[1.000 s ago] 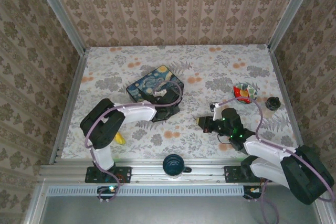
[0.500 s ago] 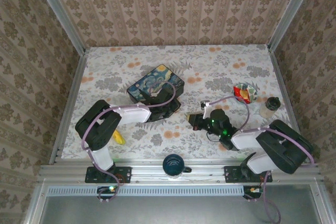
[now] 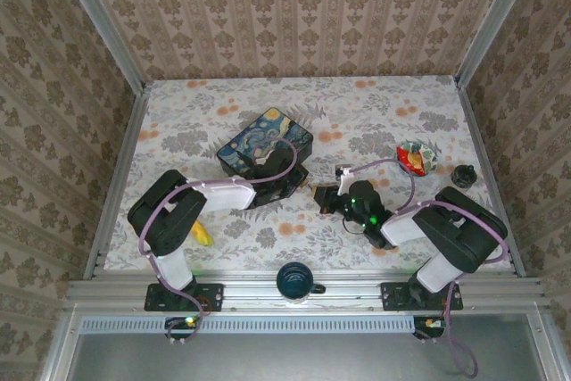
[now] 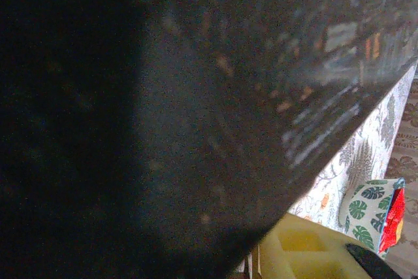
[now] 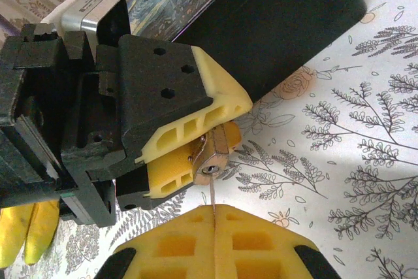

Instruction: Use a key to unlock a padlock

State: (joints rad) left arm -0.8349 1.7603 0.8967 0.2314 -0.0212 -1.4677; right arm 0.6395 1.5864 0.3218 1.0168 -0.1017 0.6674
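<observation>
A tiny brass padlock [image 5: 215, 156] is pinched between the yellow fingers [image 5: 196, 122] of my left gripper [image 5: 211, 140], its keyhole facing my right gripper [image 5: 213, 210]. The right gripper's yellow pads are shut on a thin silvery key [image 5: 212, 194], whose blade reaches straight up to the keyhole. Seen from the top, the left gripper [image 3: 302, 186] and right gripper [image 3: 321, 199] meet tip to tip just right of the blue painted tin box [image 3: 263, 144]. The left wrist view is dark with the box's side [image 4: 163, 115] close up.
A banana [image 3: 203, 236] lies by the left arm's elbow. A dark mug [image 3: 297, 280] stands on the front rail. A leafy snack bag [image 3: 415, 158] and a small dark jar [image 3: 462, 174] sit at the right.
My right gripper has moved left and slightly away from me with the key, up to the padlock. The left gripper has held the padlock by the box.
</observation>
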